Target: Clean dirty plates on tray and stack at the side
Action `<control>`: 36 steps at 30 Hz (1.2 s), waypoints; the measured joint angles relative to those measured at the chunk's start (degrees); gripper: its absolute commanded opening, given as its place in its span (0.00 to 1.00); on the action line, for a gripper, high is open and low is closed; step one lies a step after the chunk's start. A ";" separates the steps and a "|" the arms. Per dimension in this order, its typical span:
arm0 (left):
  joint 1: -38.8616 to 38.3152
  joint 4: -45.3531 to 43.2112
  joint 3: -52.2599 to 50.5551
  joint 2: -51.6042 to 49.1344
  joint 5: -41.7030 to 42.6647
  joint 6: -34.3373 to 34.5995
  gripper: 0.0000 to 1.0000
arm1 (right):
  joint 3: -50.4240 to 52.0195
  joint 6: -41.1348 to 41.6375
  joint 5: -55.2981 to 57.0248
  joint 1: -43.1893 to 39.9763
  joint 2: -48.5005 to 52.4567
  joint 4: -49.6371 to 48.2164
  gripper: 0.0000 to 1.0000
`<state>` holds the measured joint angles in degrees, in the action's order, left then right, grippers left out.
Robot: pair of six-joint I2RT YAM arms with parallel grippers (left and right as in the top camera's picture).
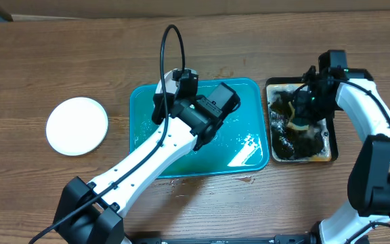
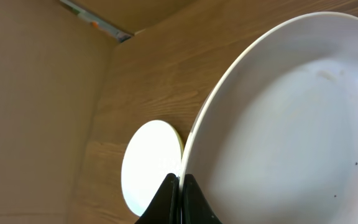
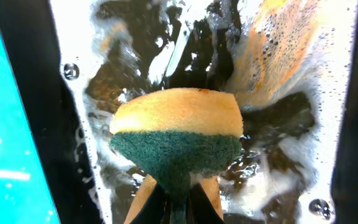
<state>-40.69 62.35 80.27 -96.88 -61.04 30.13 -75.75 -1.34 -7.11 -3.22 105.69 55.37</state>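
With the left jaws pinching the rim of a white plate (image 2: 291, 124) above the tray (image 1: 246, 129) at mid-tabletop and the right jaws clamping the sponge (image 3: 176, 130) over the basin (image 1: 302, 160) nearer the right edge, best carry it across barely dripping and scrub against a firm grip.

Two arms (image 1: 154, 156), two plates (image 1: 76, 126), one tray (image 1: 242, 135), one basin (image 3: 45, 124), one sponge (image 3: 179, 124), one wooden table (image 1: 46, 54).
The tally by kind: a left arm (image 1: 147, 163) and a right arm (image 1: 371, 115) make the pair; of round plates two can be counted, one plate (image 1: 80, 122) lying flat in the overhead view and a second plate (image 2: 291, 124) filling the left wrist view; the teal tray, the black-rimmed basin and the yellow-and-green sponge each number one, over a single table.
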 measured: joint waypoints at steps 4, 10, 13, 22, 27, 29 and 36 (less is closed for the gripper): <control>1.05 0.15 0.00 0.00 0.00 0.04 0.04 | 1.77 -0.13 0.02 0.00 -0.11 -3.30 0.04; 1.25 1.86 0.00 0.00 0.02 1.97 0.04 | 12.17 0.09 0.00 0.00 -0.22 -14.12 0.04; 2.64 5.11 0.00 0.00 0.24 4.81 0.04 | 14.36 0.72 -0.17 -0.02 -0.81 -17.03 0.04; 17.62 10.27 0.00 0.02 9.27 11.04 0.04 | 14.80 2.01 -0.17 0.00 -1.07 -17.64 0.04; 31.01 8.09 0.00 0.70 17.49 11.54 0.04 | 14.80 2.21 -0.15 0.00 -1.07 -17.62 0.04; 35.76 6.38 0.00 0.90 20.68 11.15 0.04 | 14.80 2.23 -0.17 0.00 -1.07 -17.59 0.04; 51.69 -2.12 -0.04 0.87 35.63 4.74 0.04 | 14.80 2.25 -0.17 0.00 -1.07 -17.59 0.04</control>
<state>11.00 60.23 80.23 -96.01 -25.41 34.87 -60.95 0.91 -7.29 -3.22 104.62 37.78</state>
